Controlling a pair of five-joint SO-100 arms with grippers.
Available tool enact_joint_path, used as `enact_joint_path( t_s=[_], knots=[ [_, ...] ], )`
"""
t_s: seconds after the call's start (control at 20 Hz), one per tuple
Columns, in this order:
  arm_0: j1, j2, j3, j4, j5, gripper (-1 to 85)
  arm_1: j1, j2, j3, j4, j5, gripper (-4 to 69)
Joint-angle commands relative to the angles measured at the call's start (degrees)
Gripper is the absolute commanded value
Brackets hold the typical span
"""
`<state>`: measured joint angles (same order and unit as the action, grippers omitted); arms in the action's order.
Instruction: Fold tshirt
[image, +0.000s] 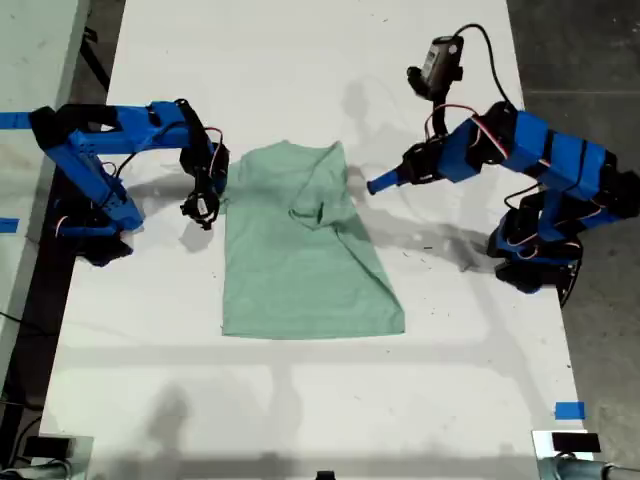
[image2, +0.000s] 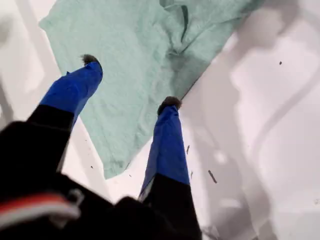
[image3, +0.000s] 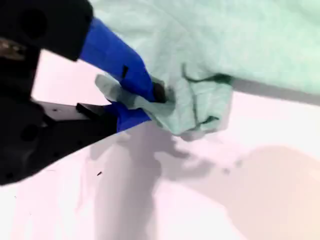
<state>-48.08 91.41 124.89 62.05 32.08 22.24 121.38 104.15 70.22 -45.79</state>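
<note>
One end effector (image3: 150, 102) pinches the tshirt's (image3: 225, 45) edge.

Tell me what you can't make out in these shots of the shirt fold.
- Second wrist view: blur and bunched cloth hide which part of the tshirt my second claw pinches.
- First wrist view: my first claw is open above the tshirt; I cannot tell whether its tips touch the cloth. The picture's edge cuts off the collar end.
- Exterior view: the folded-over flap hides what lies beneath it.

My first end effector (image2: 131, 82) spread wide (fingers apart), my second end effector (image3: 150, 100) clamped on cloth
</note>
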Motion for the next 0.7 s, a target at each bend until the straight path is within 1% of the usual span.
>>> enact_joint_path(
  t_s=[0.0, 0.1, 0.15, 0.3, 0.5, 0.65],
  knots=[
    [-3.69, 14.94, 1.67, 3.16, -0.35, 0.0, 0.97, 2.99, -0.09, -2.46, 0.44, 27.1],
    [-4.31, 21.71, 1.49, 5.01, -0.18, 0.0, 0.97, 2.99, 0.53, -2.72, 0.53, 27.0],
    [-3.96, 23.73, 0.97, 4.92, 0.00, 0.0, 0.97, 2.99, 0.79, -2.81, 0.53, 26.9],
    [1.41, 23.99, -4.83, 2.90, -0.79, 0.0, 0.88, 2.90, 1.49, -3.34, 0.88, 26.9],
    [8.96, 13.80, -18.54, -1.93, -0.88, 0.0, 0.62, 2.90, 1.85, -3.34, 1.41, 26.9],
    [13.54, -0.44, -31.38, -2.81, -0.53, 0.0, 0.44, 2.90, 2.37, -3.43, 2.02, 26.9]
  ],
)
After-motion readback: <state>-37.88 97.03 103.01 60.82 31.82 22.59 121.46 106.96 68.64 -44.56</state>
